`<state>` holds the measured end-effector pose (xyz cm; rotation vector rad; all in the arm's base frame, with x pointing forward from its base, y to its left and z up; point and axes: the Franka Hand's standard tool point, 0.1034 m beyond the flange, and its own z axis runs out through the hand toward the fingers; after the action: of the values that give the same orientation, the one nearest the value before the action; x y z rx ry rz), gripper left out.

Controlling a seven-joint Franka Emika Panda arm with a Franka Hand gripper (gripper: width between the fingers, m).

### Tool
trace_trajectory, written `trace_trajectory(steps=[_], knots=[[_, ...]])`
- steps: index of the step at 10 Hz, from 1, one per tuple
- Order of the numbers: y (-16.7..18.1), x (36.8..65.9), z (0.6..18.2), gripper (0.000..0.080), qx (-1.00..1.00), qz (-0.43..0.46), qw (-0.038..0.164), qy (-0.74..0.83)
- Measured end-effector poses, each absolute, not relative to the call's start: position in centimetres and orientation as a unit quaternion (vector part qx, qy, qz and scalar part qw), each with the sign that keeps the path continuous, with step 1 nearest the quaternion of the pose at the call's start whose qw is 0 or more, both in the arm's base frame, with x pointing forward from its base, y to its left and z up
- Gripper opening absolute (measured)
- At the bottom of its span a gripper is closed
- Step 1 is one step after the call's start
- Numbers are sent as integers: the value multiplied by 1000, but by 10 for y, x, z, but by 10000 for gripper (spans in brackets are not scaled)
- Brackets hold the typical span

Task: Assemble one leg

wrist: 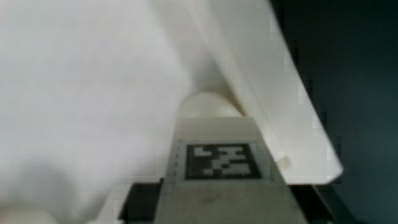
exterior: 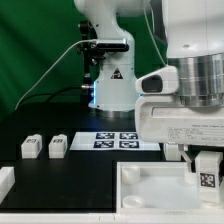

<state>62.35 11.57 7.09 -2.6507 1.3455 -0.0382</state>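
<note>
the claw [exterior: 204, 160] is closed on the leg [exterior: 208, 178], which is held straight beneath it, its long axis seemingly upright and a tag turned outward. the leg is hung by the surface's near corner at the exterior view's right, just above the white tray-like piece [exterior: 150, 188], whose raised rim is seen just beside it. a short, straight descent is judged to be needed.

Nothing here that I can read as words or numbers.
- Marker board [exterior: 118, 140]: four black-and-white square tags.
- First loose leg [exterior: 31, 147], second loose leg [exterior: 57, 146]: one tag each.
- Gripped leg [exterior: 207, 178]: one tag, clearest in my wrist view [wrist: 221, 160].
- Arm base [exterior: 116, 72]: triangular warning sign.
- Wrist housing [exterior: 185, 128]: fine print, illegible.
</note>
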Motion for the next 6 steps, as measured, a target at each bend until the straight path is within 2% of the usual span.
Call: trace_trajectory(steps=[1,6], knots=[[115,624,71,290,-847,-8,97,522],[116,625,71,290,-710,15,103,697]])
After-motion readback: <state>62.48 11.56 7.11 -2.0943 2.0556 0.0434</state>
